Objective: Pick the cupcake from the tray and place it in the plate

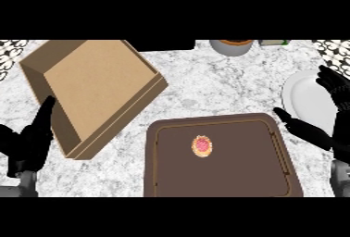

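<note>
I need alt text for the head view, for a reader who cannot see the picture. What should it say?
A small cupcake with pink topping sits on a dark brown tray on a marble counter. The right robot hand is open over a white plate beside the tray; the left robot hand rests open by an empty cardboard box.

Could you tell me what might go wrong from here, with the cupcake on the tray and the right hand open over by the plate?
1. The right hand is open beside the tray's raised right rim; reaching for the cupcake, it might clip the rim and shift the tray.
2. The cupcake is small, so closing fingers could tip or squash it.
3. The plate is partly cut off at the view's right edge, so placement may be hard to check.
</note>
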Controlling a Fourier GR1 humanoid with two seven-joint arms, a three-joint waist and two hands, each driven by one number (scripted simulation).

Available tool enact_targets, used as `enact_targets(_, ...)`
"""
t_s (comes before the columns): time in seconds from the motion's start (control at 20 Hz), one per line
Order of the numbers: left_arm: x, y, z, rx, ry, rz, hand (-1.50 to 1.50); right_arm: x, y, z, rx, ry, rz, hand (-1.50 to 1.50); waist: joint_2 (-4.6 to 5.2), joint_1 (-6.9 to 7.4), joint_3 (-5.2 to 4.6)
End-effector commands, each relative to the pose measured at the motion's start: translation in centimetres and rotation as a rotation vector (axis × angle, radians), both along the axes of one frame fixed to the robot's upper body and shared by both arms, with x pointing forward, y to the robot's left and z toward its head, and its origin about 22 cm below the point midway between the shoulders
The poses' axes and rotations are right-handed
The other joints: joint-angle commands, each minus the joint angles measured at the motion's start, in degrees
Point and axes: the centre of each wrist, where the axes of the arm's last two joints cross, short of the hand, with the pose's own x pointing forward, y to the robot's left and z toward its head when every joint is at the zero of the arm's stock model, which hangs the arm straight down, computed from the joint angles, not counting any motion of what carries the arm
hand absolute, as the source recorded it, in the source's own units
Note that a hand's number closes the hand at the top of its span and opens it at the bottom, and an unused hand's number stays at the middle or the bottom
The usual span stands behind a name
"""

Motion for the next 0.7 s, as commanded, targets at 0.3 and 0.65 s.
enact_targets(0.3, -1.6, -4.5, -3.6, -0.147, 0.156, -0.134, 0.00, -2.9, -0.1, 0.9, -0.319, 0.331, 0.124, -1.50, 1.41, -0.26, -1.83)
enact_targets(0.65, -1.3, -5.5, -3.8, -0.153, 0.163, -0.160, 0.00, -3.6, 3.0, 3.7, -0.478, 0.511, 0.198, -1.50, 1.52, 0.79, -1.81)
